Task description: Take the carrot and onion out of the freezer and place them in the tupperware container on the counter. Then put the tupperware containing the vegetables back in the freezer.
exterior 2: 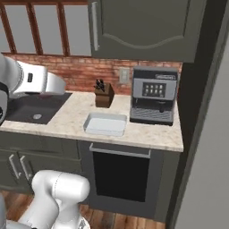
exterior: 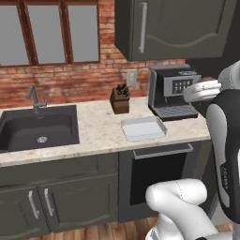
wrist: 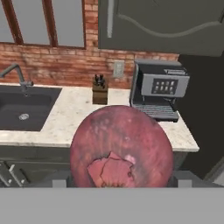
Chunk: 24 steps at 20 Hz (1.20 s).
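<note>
- close before the hand camera, the onion [wrist: 121, 148] hides the fingertips; the jaws stand wide around it, gripping it.
- on the counter [exterior: 98, 129], the tupperware container [exterior: 143, 128] lies beside the coffee machine [exterior: 174, 92].

counter [exterior: 98, 133]: speckled beige stone, matt | tupperware container [exterior: 143, 128]: pale translucent plastic, smooth | onion [wrist: 121, 148]: red-purple skin, mottled, torn papery patch | sink [exterior: 37, 127]: matt black | knife block [exterior: 120, 101]: brown wood | wall [exterior: 61, 79]: rough red brick
</note>
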Available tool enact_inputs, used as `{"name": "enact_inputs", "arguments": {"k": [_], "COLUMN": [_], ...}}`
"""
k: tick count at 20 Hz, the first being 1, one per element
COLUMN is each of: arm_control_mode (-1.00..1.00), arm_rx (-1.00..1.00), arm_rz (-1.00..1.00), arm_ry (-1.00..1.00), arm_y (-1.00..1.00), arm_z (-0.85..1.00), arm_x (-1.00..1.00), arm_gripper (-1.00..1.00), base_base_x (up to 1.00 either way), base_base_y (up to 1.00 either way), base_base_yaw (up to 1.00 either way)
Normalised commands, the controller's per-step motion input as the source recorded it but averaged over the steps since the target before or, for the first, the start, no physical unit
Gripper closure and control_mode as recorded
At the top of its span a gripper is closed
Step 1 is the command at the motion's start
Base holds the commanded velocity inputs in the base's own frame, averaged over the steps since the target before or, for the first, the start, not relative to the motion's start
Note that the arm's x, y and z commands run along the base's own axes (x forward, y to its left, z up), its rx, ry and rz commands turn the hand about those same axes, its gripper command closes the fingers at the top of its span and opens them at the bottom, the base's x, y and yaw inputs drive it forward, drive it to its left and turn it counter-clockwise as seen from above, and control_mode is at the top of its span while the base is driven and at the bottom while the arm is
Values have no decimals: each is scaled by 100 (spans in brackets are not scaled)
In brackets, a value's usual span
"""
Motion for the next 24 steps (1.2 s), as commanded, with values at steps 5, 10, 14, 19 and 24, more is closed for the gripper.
{"name": "enact_inputs", "arguments": {"k": [5,10,14,19,24], "arm_control_mode": [100,100,100,-100,-100], "arm_rx": [0,0,0,0,-1], "arm_rz": [0,0,0,0,0], "arm_ry": [0,0,0,8,29], "arm_y": [0,0,0,-5,-18], "arm_z": [0,0,0,-32,-77], "arm_x": [0,0,0,9,37], "arm_gripper": [100,100,100,100,100], "base_base_x": [80,20,0,0,0], "base_base_y": [59,8,0,0,0], "base_base_yaw": [-3,-1,0,0,0]}}
